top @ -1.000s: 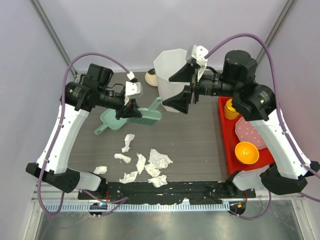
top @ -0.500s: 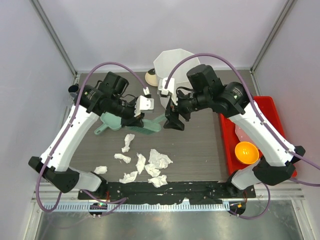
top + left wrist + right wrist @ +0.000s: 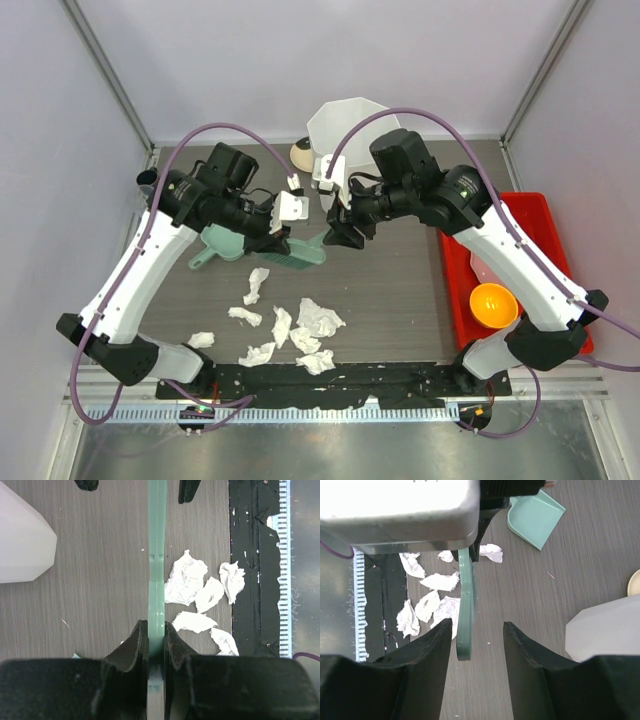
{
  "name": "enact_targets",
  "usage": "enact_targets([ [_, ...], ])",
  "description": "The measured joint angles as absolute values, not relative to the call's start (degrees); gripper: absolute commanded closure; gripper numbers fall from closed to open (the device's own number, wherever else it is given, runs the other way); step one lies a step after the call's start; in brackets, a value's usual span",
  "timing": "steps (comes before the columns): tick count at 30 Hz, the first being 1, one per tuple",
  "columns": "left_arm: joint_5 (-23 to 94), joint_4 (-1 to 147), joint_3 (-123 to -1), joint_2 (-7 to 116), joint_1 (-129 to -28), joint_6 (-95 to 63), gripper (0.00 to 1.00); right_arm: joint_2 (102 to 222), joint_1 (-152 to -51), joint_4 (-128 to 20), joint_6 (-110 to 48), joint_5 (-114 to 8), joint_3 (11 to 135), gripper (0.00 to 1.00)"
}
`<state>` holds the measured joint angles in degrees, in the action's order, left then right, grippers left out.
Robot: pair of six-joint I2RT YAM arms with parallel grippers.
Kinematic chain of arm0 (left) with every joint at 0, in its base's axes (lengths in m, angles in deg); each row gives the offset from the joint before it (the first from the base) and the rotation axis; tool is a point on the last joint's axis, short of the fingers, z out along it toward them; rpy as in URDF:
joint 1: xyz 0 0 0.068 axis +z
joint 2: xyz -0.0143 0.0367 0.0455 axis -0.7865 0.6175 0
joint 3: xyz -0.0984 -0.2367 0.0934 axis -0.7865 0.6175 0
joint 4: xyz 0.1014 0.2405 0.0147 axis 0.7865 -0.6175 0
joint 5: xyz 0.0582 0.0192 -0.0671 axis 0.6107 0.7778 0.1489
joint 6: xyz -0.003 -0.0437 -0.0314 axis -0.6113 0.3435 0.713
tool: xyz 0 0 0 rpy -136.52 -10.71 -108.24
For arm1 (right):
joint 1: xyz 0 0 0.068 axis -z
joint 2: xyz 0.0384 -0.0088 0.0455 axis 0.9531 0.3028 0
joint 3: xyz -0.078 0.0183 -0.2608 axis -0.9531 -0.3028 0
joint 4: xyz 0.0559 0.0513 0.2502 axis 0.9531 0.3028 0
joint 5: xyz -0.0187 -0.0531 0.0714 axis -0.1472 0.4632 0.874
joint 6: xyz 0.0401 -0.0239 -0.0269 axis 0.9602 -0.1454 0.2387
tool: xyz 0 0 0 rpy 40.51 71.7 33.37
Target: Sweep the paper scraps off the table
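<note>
Toward the table's [image 3: 400, 290] near edge, left of centre, lie the paper scraps [image 3: 290, 330] — nearer the left gripper [image 3: 155, 626], clamped on the brush [image 3: 156, 555] (its handle pointing at the right gripper [image 3: 476, 625], jaws spread).

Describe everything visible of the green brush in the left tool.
The green brush looks like pale teal plastic, with a long flat handle ending in a rounded tip. The left tool is shut on the head, holding it over the table beside the paper scraps. The open right tool straddles the handle's tip without touching it. Its head is partly hidden under the left tool.
</note>
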<state>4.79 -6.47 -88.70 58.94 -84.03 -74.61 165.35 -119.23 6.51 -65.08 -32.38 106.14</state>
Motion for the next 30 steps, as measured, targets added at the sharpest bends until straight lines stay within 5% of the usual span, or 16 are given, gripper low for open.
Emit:
enact_targets([
  [10, 4.4, -6.5, -88.9, 59.1, -84.3, -74.6, 1.0, 166.4, -119.3, 6.0, -65.5, -30.6, 106.1, 0.62],
  [13, 4.4, -6.5, -88.9, 59.1, -84.4, -74.5, 1.0, 166.6, -119.3, 6.1, -65.8, -29.9, 106.1, 0.71],
  [16, 4.4, -6.4, -89.0, 59.2, -84.4, -74.4, 1.0, 166.7, -119.4, 6.4, -66.3, -29.2, 106.1, 0.98],
  [21, 4.4, -7.1, -89.0, 59.3, -84.4, -73.5, 1.0, 166.9, -119.7, 6.9, -66.6, -28.8, 106.1, 0.99],
  [22, 4.5, -7.1, -89.0, 59.3, -84.4, -73.2, 0.94, 166.9, -119.7, 6.9, -66.6, -28.9, 106.1, 0.99],
  [23, 4.8, -7.1, -89.0, 59.3, -84.4, -72.5, 0.71, 166.9, -119.7, 6.8, -66.4, -29.1, 106.1, 0.99],
  [24, 5.0, -7.0, -89.0, 59.2, -84.4, -71.6, 0.2, 166.9, -119.7, 6.5, -66.0, -29.4, 105.9, 0.99],
  [25, 6.1, -6.2, -88.6, 59.0, -84.4, -69.7, 0.0, 166.4, -119.7, 5.7, -64.8, -30.4, 105.0, 0.99],
  [30, 18.1, 4.0, -83.5, 56.7, -82.5, -54.8, 0.0, 164.3, -119.7, 1.7, -56.6, -39.1, 98.8, 0.99],
])
